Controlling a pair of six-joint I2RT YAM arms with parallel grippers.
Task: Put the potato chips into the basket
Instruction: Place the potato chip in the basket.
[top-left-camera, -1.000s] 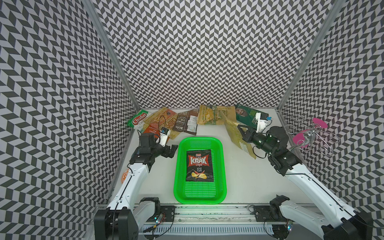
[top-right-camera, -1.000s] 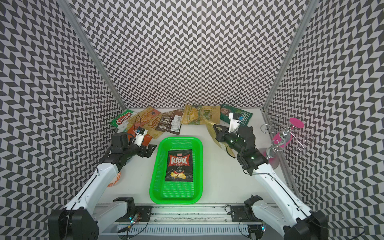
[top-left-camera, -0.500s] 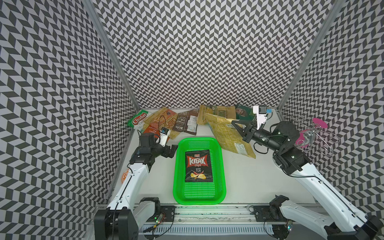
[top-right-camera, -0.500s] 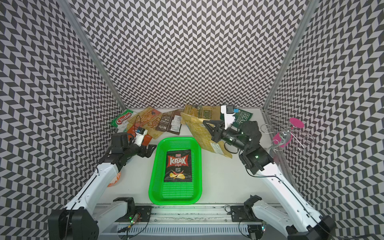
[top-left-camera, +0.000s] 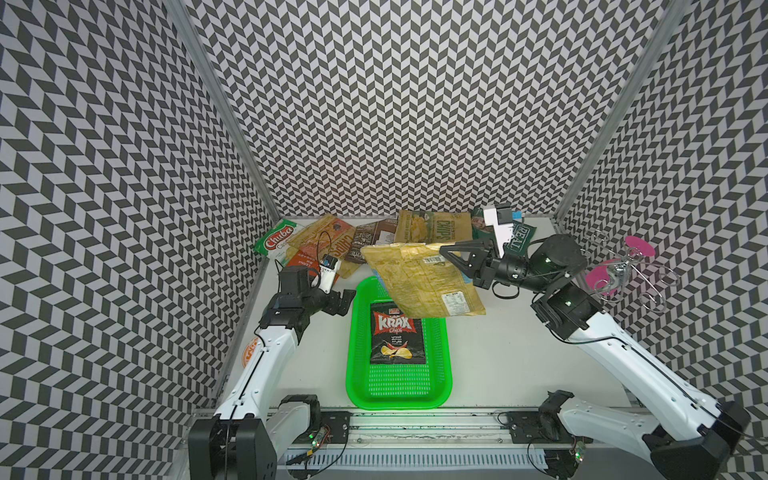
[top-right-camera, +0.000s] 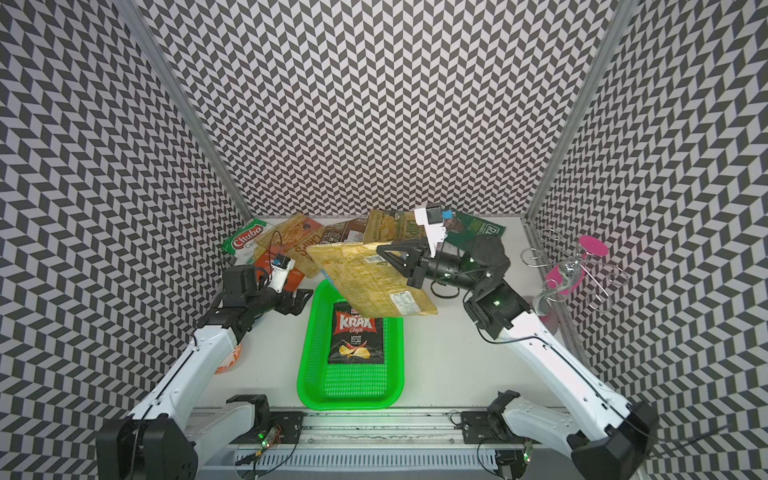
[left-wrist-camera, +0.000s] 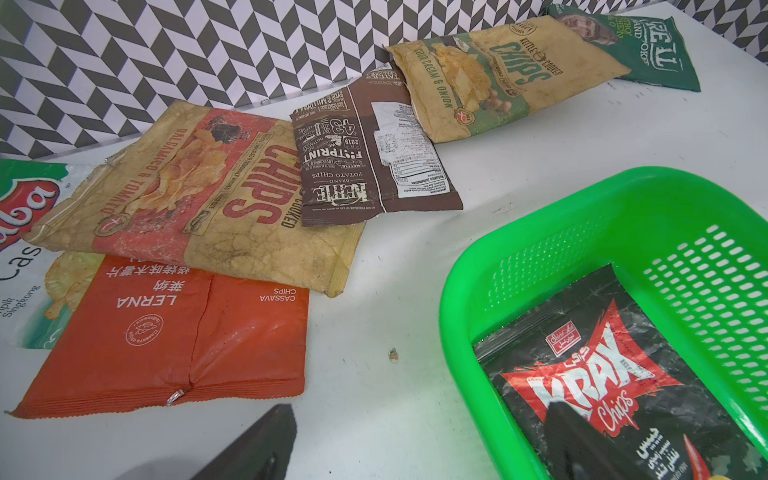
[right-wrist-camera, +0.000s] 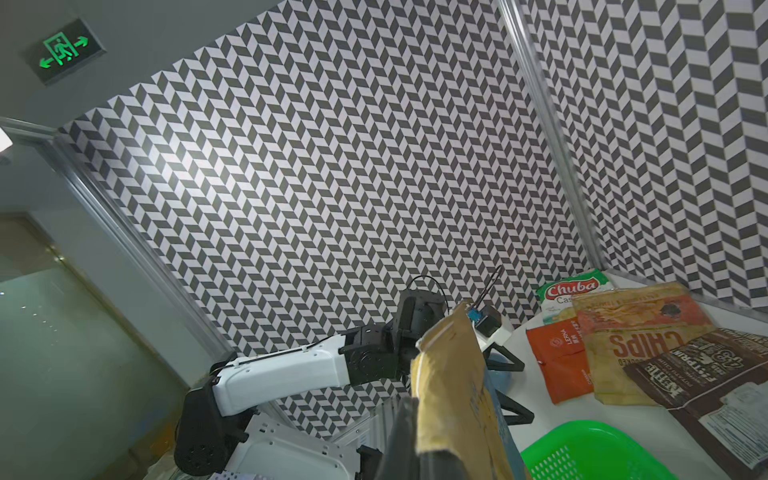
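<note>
The green basket (top-left-camera: 353, 374) (top-right-camera: 307, 365) stands in the middle of the table with a black KRAX bag (top-left-camera: 395, 332) (left-wrist-camera: 602, 374) lying flat in it. My right gripper (top-left-camera: 446, 251) (top-right-camera: 382, 251) is shut on the top edge of a tan potato chips bag (top-left-camera: 419, 278) (right-wrist-camera: 453, 382), which hangs in the air over the basket's far end. My left gripper (top-left-camera: 345, 301) (left-wrist-camera: 415, 449) is open and empty beside the basket's far left corner. Along the back wall lie a Chuba bag (top-left-camera: 278, 241), a tan CHIPS bag (left-wrist-camera: 208, 195), an orange bag (left-wrist-camera: 166, 332), a brown Kettle bag (left-wrist-camera: 374, 158), another tan CHIPS bag (left-wrist-camera: 490, 75) and a dark green REAL bag (left-wrist-camera: 648, 50).
A pink wire stand (top-left-camera: 623, 266) sits at the table's right edge by the wall. An orange-and-white round thing (top-left-camera: 249, 353) lies under my left arm. Patterned walls close in the back and both sides.
My right gripper has lifted the tan bag off the table at the back right and swung it left, over the basket's far end. The left arm has not moved.
</note>
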